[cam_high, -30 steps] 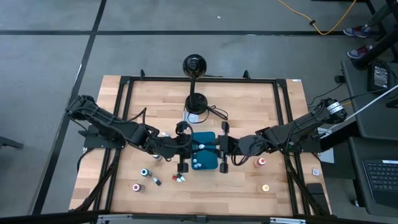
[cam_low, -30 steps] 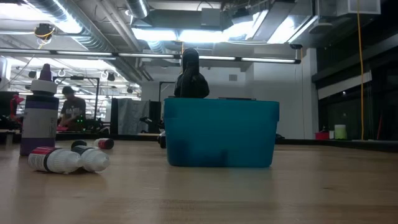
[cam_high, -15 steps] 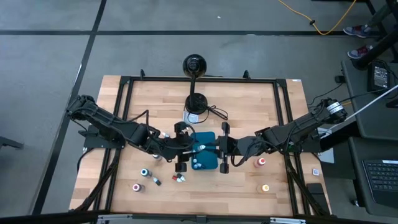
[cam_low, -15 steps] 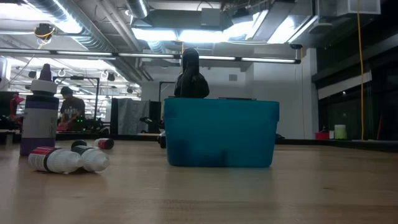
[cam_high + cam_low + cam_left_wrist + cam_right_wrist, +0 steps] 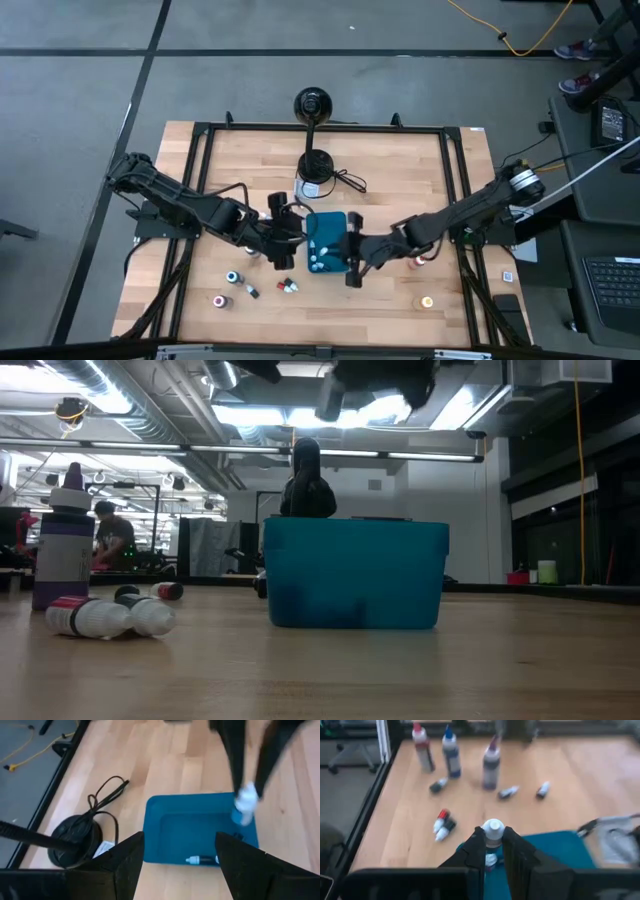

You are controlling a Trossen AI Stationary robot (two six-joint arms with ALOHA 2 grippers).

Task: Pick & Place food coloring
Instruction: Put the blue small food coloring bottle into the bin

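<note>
Right claw point(image 5: 493, 851) grips bottle point(image 5: 493, 831), its lower body hidden

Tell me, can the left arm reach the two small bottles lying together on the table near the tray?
Probably yes. The left gripper is open and empty, the bottles lie uncovered close beside it, and the right gripper, shut on a white-capped bottle, is over the tray.

A light wooden table point(image 5: 400, 170) framed by black rails stands on a grey concrete floor point(image 5: 80, 90) marked with dark lines. A yellow cable point(image 5: 510, 35) trails across the floor. Beyond, fluorescent ceiling lights point(image 5: 260, 415) and exposed ducts point(image 5: 130, 400) run overhead.
</note>
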